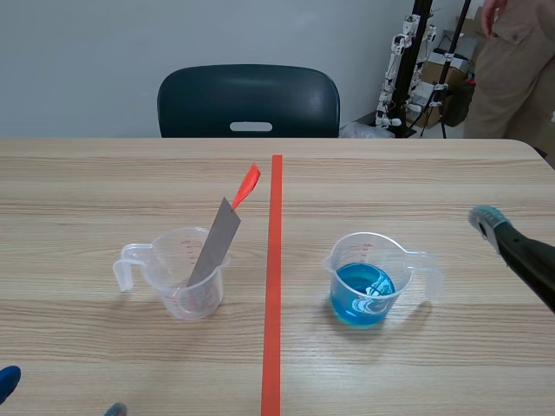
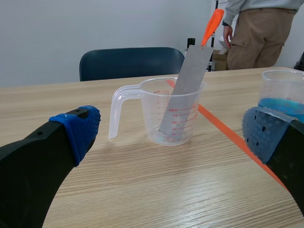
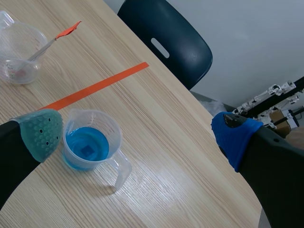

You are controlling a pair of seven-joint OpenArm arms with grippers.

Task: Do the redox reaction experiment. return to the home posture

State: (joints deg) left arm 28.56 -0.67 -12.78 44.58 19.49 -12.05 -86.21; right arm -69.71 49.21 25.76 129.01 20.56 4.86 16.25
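- Two grippers, both empty: left gripper (image 2: 171,135) had its fingers wide apart, right gripper (image 3: 137,135) likewise.
- Clear cup (image 2: 164,111) holding the grey strip (image 2: 187,80) sat ahead of the left fingers. Blue-liquid cup (image 3: 90,145) sat ahead of the right fingers, close to one.
- Retract judged safest up and back, clear of both cups.
- Wooden table (image 1: 104,182) with orange tape line (image 1: 275,260); chair (image 1: 248,100) and a person (image 2: 259,28) stood beyond.

Person (image 1: 512,78) cropped by the picture's edge, blue beaker (image 2: 284,92) partly behind a finger pad (image 2: 265,133)
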